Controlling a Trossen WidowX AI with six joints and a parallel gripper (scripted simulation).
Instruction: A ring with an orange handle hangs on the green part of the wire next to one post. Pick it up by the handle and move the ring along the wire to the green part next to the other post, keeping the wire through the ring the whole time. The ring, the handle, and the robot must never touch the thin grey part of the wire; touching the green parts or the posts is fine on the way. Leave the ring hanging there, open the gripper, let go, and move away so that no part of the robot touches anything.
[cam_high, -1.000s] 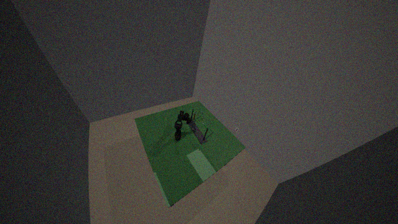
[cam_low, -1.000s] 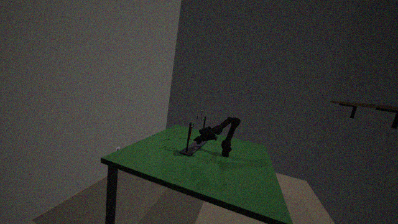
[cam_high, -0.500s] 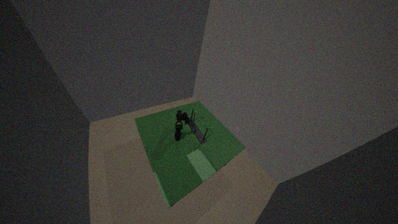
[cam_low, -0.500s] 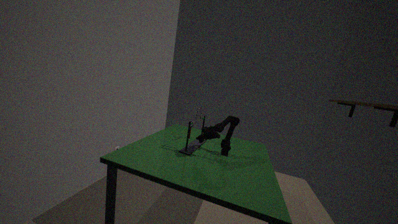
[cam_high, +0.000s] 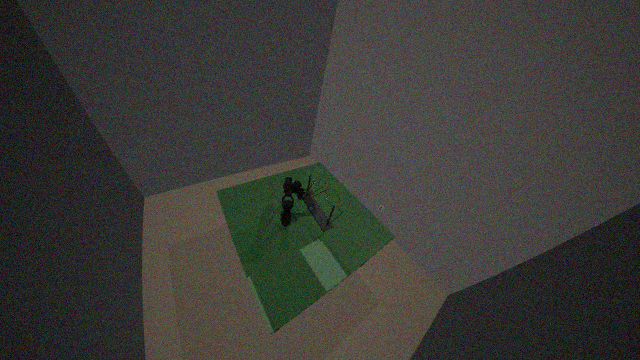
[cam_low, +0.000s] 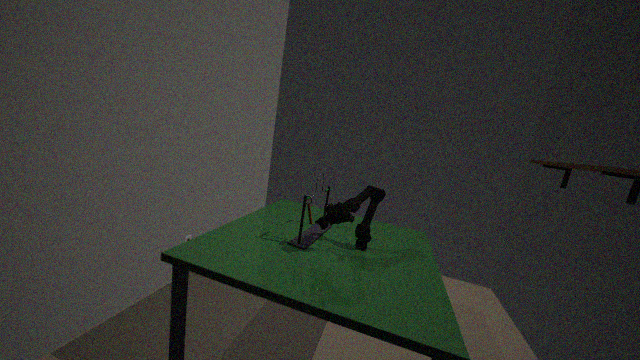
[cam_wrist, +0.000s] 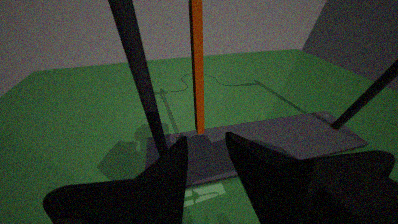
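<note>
The orange handle (cam_wrist: 198, 65) (cam_low: 310, 215) hangs straight down, its lower end just beyond my fingertips and clear of them. Its ring (cam_low: 308, 199) sits at the top of the nearer dark post (cam_low: 301, 222) (cam_wrist: 137, 70). The ring is out of the wrist view. My gripper (cam_wrist: 206, 139) (cam_low: 325, 222) is open, with the two fingers apart on either side of the line of the handle and nothing between them. It hovers low over the grey base plate (cam_wrist: 290, 132) (cam_low: 310, 237) (cam_high: 315, 207). The second post (cam_wrist: 365, 97) (cam_low: 327, 197) stands at the other end. The thin wire is too faint to see clearly.
The rig stands on a green table (cam_low: 350, 280) (cam_high: 250, 220) in a dim room corner. A lighter green patch (cam_high: 324, 264) lies on the table away from the rig. A wall shelf (cam_low: 585, 167) is far to the right.
</note>
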